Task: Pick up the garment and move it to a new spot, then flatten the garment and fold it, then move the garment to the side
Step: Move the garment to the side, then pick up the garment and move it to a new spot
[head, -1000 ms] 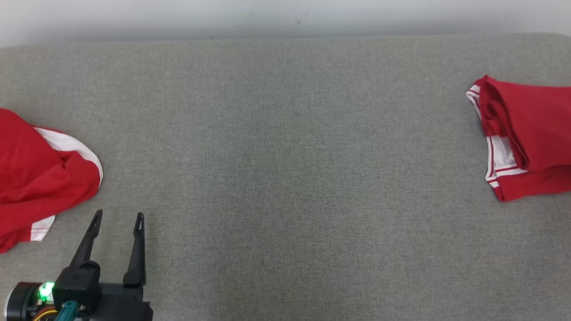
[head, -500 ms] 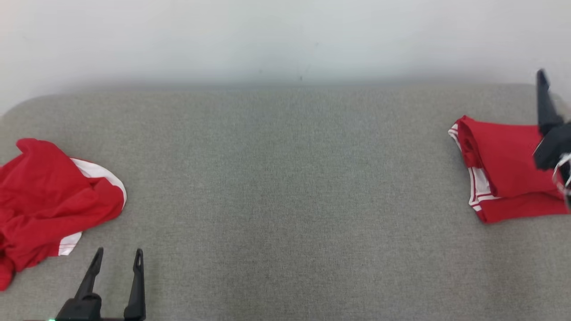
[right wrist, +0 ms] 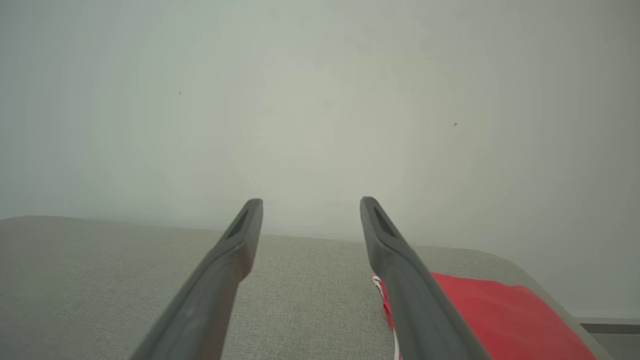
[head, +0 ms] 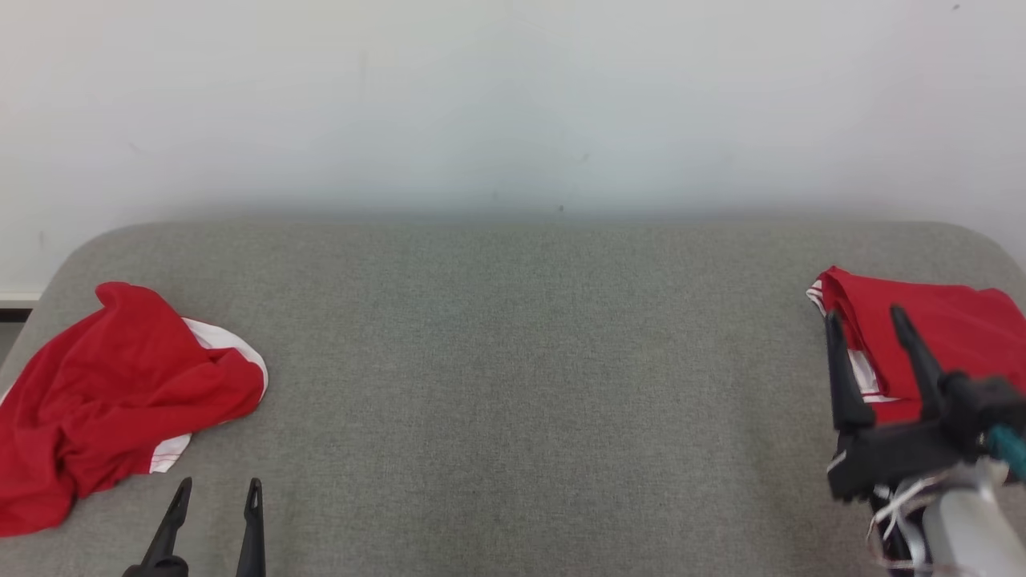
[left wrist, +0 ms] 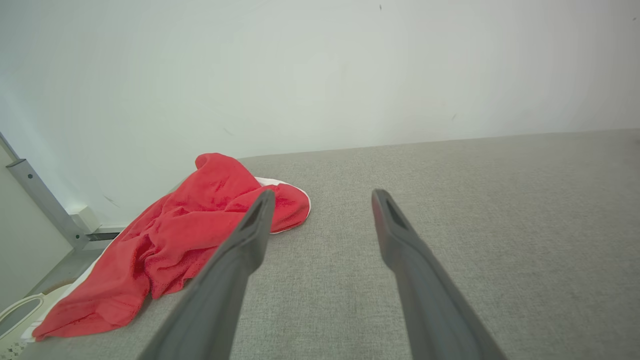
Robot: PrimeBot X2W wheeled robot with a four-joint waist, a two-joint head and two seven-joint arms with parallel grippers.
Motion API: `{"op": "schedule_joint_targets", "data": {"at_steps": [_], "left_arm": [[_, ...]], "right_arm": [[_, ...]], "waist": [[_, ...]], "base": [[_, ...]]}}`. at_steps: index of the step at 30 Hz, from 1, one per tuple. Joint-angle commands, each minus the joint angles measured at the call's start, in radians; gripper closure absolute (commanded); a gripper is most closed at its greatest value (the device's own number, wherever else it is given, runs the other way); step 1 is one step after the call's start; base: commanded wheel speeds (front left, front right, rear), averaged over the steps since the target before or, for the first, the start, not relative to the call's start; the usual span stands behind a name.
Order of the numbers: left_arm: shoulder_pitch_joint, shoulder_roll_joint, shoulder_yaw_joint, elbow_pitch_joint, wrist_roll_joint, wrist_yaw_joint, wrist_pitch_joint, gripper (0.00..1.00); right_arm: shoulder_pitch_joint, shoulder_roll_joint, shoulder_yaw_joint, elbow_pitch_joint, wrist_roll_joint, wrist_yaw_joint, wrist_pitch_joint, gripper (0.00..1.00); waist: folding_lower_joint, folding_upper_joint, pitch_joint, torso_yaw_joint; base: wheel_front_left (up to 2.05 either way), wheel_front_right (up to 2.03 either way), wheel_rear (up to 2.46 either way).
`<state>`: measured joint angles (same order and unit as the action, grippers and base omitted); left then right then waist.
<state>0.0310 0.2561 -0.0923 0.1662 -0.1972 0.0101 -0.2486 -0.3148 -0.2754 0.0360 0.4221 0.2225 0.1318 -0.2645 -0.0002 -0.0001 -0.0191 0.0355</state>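
A crumpled red garment (head: 120,393) with white trim lies at the left end of the grey padded table (head: 513,361); the left wrist view shows this garment (left wrist: 190,235) ahead and to the left of the fingers. My left gripper (head: 220,482) (left wrist: 322,192) hovers open and empty just right of it, near the front edge. A second red garment (head: 970,328) (right wrist: 490,315), folded, with white striped trim, rests at the right end. My right gripper (head: 865,312) (right wrist: 311,200) is open and empty, raised in front of that folded piece's left edge.
A pale wall runs close behind the table's far edge. The table's corners are rounded. Beyond the left end, the left wrist view shows a grey metal post (left wrist: 40,200) and a white object (left wrist: 15,310) low down.
The head camera has tilted up, so the table sits lower in the picture. The right gripper has come into view at the right, moving in front of the folded garment. Both garments lie unchanged.
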Motion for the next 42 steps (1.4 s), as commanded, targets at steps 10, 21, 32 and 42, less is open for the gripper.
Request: {"op": "schedule_joint_targets", "data": {"at_steps": [10, 21, 32, 42], "left_arm": [[0.031, -0.004, 0.000, -0.013, -0.022, 0.016, 0.001, 0.00], [0.046, 0.000, -0.005, -0.008, -0.030, 0.024, -0.004, 0.00], [0.049, 0.000, -0.015, -0.015, -0.030, 0.034, -0.008, 0.00], [0.056, 0.005, -0.020, -0.022, -0.036, 0.044, -0.006, 0.00]], "right_arm": [[0.232, 0.164, -0.065, -0.216, -0.087, -0.003, -0.001, 0.00], [0.361, 0.220, -0.109, -0.218, -0.103, -0.003, -0.001, 0.00], [0.389, 0.225, -0.065, -0.218, -0.064, -0.003, -0.001, 0.00], [0.384, 0.226, -0.066, -0.207, -0.057, -0.003, -0.001, 0.00]], "waist": [[0.0002, 0.0001, -0.031, 0.007], [0.0002, 0.0001, -0.042, 0.010], [0.0002, 0.0001, -0.045, 0.012], [0.0002, 0.0001, -0.043, 0.012]], "base": [[0.00, 0.00, 0.00], [0.00, 0.00, 0.00], [0.00, 0.00, 0.00], [0.00, 0.00, 0.00]]}}
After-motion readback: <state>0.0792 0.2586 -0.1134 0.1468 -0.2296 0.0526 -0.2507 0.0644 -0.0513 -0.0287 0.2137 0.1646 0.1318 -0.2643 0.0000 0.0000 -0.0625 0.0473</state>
